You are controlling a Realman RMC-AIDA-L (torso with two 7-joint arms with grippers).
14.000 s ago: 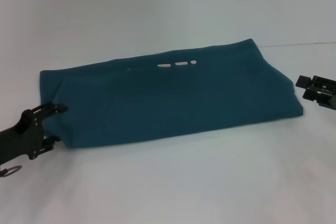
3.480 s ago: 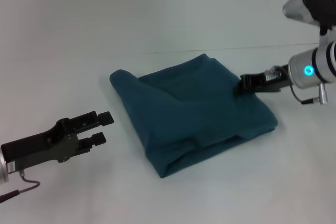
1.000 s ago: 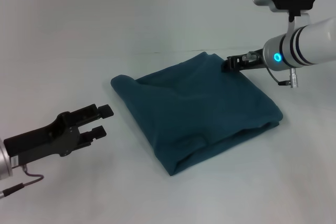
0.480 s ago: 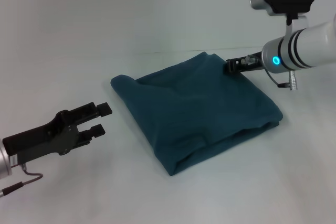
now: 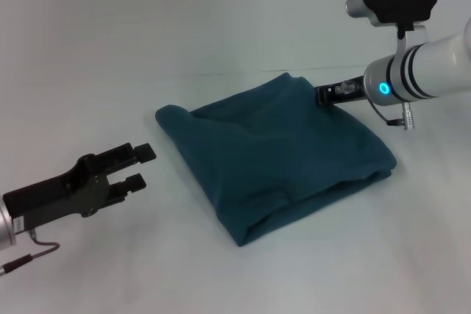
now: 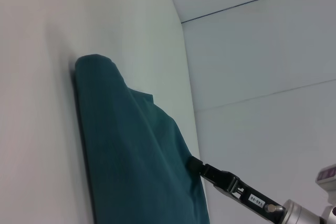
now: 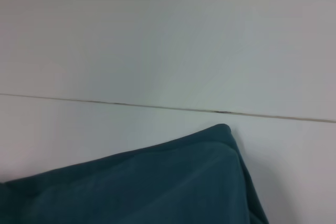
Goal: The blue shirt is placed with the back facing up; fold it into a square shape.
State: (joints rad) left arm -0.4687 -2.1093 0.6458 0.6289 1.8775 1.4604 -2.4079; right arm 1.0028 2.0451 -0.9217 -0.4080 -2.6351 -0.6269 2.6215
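The blue shirt [image 5: 276, 154] lies folded into a rough square in the middle of the white table, with a small bulge at its far left corner. It also fills the lower part of the right wrist view as blue shirt [image 7: 157, 184] and shows in the left wrist view as blue shirt [image 6: 136, 150]. My right gripper [image 5: 324, 95] is shut, its tip touching the shirt's far right edge; the left wrist view shows the right gripper [image 6: 195, 164] there too. My left gripper [image 5: 140, 167] hovers open to the left of the shirt, clear of it.
The white table [image 5: 221, 20] carries a thin dark seam [image 5: 221, 73] just behind the shirt. The same seam [image 7: 157, 107] runs across the right wrist view.
The shirt, a long band 14 s ago, now lies as a rough square. Over the last second the right arm shifted slightly at the far edge; the left gripper barely moved.
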